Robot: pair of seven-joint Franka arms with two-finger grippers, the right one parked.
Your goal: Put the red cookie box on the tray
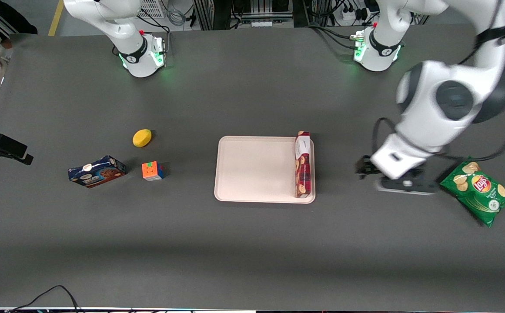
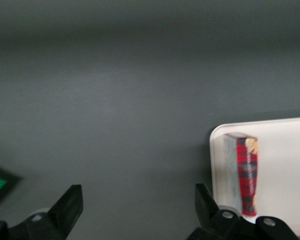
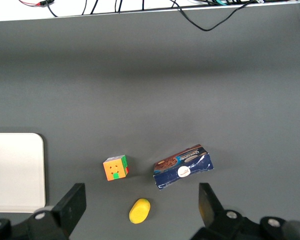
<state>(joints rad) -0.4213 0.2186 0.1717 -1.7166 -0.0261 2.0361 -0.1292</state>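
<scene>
Front view: gripper (image 1: 362, 167) motion-blurred, above the table between tray (image 1: 252, 169) and green chip bag (image 1: 478, 191); fingertips hard to make out. Wrist view: fingers (image 2: 65, 207) cut off by frame edge, set wide apart. Chip bag only a green sliver. Red cookie box (image 2: 246, 182) soft; print probably unreadable.

A: Where's the red cookie box (image 1: 304, 164)?
B: Lying flat in the tray (image 1: 252, 169), along the edge toward the working arm's end, white label end farther from the front camera.
A: And the tray?
B: Pale pinkish-beige, rounded corners, mid-desk.
</scene>
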